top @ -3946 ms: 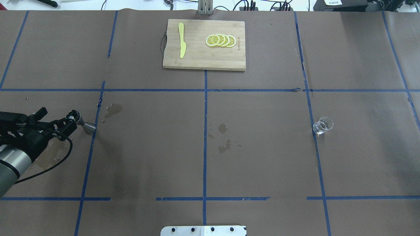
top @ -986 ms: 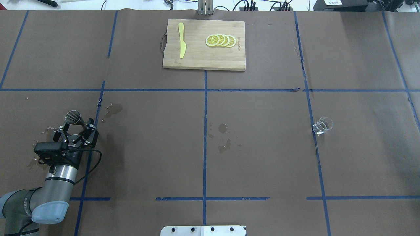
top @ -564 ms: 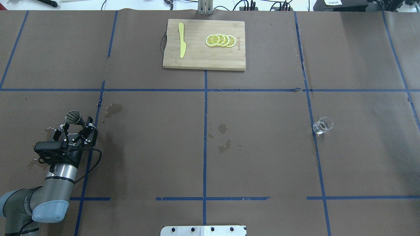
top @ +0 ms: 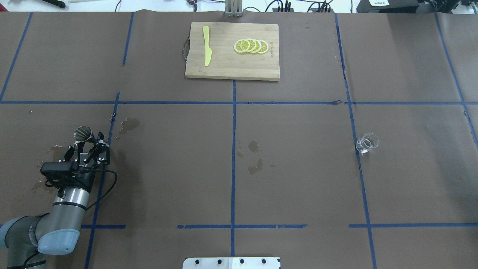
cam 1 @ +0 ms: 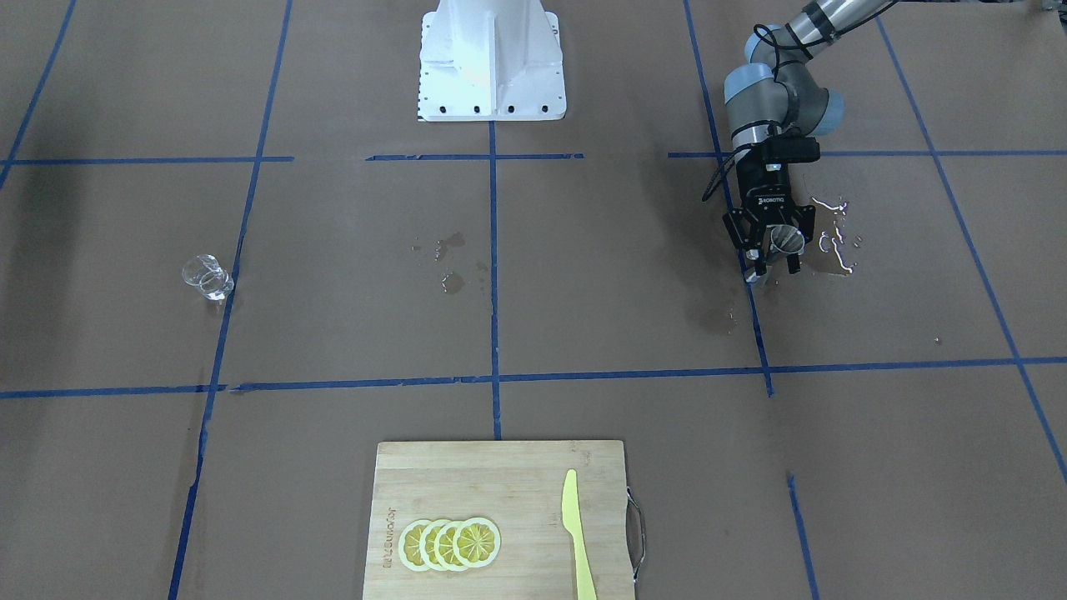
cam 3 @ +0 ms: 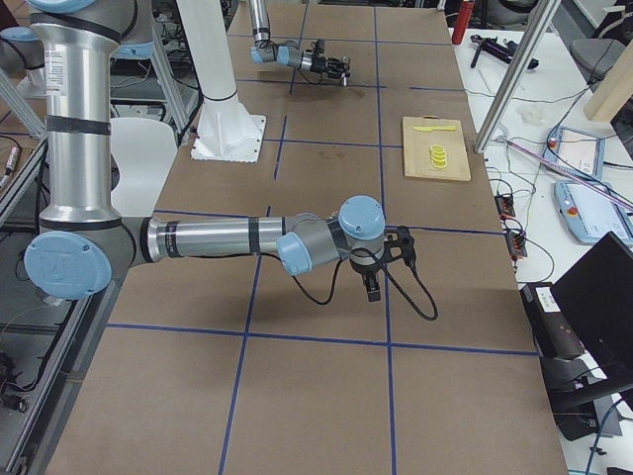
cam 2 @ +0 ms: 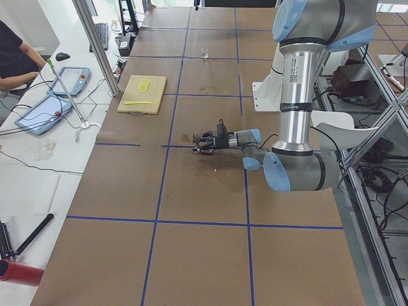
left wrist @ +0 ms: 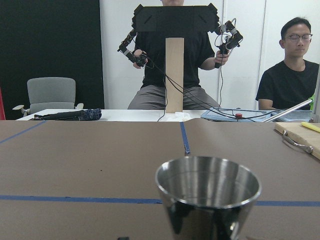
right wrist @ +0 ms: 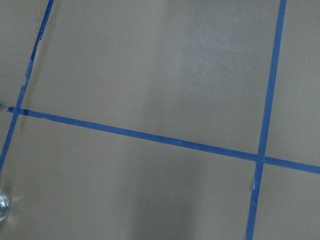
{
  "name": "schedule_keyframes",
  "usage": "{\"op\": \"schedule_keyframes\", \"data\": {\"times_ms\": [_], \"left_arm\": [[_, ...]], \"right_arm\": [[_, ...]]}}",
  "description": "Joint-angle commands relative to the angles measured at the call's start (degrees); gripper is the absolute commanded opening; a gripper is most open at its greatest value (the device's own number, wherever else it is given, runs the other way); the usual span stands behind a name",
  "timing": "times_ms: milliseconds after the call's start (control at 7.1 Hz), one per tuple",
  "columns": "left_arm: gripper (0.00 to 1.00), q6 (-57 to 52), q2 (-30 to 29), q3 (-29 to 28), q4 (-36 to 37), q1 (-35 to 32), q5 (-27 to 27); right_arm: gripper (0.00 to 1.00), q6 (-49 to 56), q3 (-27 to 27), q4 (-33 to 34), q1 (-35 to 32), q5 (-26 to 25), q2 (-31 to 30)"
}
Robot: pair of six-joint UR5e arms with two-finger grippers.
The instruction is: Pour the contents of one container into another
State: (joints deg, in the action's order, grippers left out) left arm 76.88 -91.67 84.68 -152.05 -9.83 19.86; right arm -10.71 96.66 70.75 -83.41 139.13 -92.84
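The steel jigger stands upright at the table's left, mouth up, and fills the bottom of the left wrist view. My left gripper reaches it from the robot's side. It is open, with a finger on either side of the jigger. The clear glass cup stands alone far to the right on a blue tape line. My right gripper hangs high past the table's right end. It is open.
A wooden cutting board with a yellow knife and lemon slices lies at the far middle. Wet patches mark the table's centre. A shiny puddle lies beside the left gripper.
The left arm came down and turned a little behind the jigger. Over the last second its fingers edged in a little around the jigger. The glass cup has not moved.
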Motion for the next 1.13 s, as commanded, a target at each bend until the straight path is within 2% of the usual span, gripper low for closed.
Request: {"op": "schedule_keyframes", "data": {"times_ms": [0,705,986], "left_arm": [[0.46,-0.1,0.0,0.1,0.0,0.1,0.0],[0.43,-0.2,-0.1,0.1,0.0,0.2,-1.3],[0.39,-0.2,-0.7,-0.2,0.0,0.2,-1.6]], "right_arm": [[1.00,0.0,-0.1,0.0,0.0,0.0,0.0],[1.00,-0.5,-0.4,0.0,0.1,0.0,0.1],[1.00,-0.5,-0.6,0.0,0.2,0.0,0.1]]}}
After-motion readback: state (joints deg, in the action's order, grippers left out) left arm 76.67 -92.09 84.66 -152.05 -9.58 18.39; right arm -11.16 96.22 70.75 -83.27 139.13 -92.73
